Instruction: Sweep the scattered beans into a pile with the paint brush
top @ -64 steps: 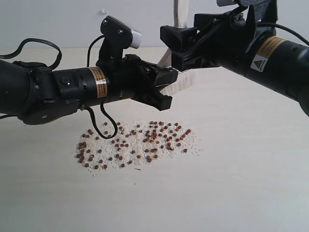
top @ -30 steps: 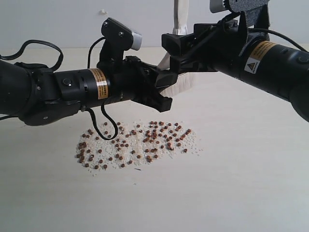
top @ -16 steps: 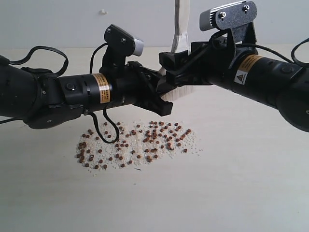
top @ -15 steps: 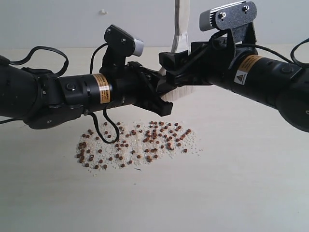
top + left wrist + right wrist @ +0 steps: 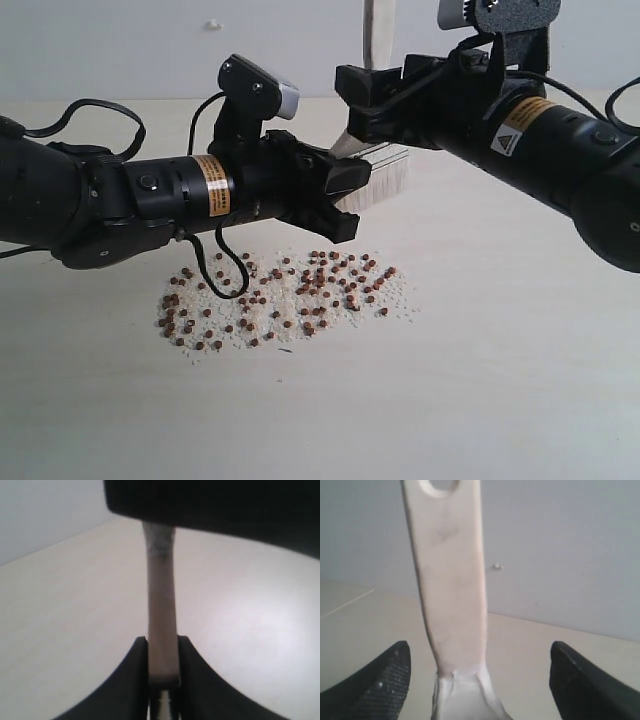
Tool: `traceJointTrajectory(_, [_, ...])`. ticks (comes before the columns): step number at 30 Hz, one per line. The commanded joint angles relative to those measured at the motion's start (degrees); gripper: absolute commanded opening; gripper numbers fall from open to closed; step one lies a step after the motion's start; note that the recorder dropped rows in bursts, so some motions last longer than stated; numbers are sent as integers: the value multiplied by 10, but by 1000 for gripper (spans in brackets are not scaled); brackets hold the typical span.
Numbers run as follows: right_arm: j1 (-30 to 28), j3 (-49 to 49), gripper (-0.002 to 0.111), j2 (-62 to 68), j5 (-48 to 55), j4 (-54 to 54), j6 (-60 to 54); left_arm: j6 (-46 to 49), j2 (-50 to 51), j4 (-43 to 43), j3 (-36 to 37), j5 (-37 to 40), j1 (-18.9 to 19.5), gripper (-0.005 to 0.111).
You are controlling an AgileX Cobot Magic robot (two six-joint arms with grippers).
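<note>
The beans point(image 5: 290, 300), small reddish-brown rounds mixed with whitish grains, lie scattered on the pale table. Above them my left gripper point(image 5: 349, 200) is shut on the paint brush point(image 5: 388, 178) near its ferrule, with the cream bristles sticking out to the right and the wooden handle point(image 5: 375, 30) pointing up. The left wrist view shows the brush point(image 5: 161, 605) edge-on, pinched at my left gripper point(image 5: 162, 655). My right gripper point(image 5: 360, 100) is open and straddles the handle without touching it. In the right wrist view the handle point(image 5: 451, 580), hole at its end, stands in my right gripper point(image 5: 480, 680).
The light wooden table point(image 5: 480, 380) stretches to the front and right of the beans. A pale wall point(image 5: 120, 40) rises behind it. A black cable point(image 5: 222, 262) loops down from my left arm close above the beans.
My right gripper dipped toward the left gripper, then lifted again, baring more of the bristles. The left gripper kept hold of the brush and stayed nearly still. The beans have not moved.
</note>
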Motion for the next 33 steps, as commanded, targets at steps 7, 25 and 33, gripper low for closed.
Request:
traceJointTrajectory(7, [2, -19, 72, 26, -7, 12, -4, -2, -1, 0, 0, -14, -2, 0])
traceJointTrajectory(25, [2, -19, 5, 26, -1, 9, -14, -4, -1, 0, 0, -14, -2, 0])
traceJointTrajectory(33, [2, -19, 0, 26, -1, 9, -15, -4, -1, 0, 0, -14, -2, 0])
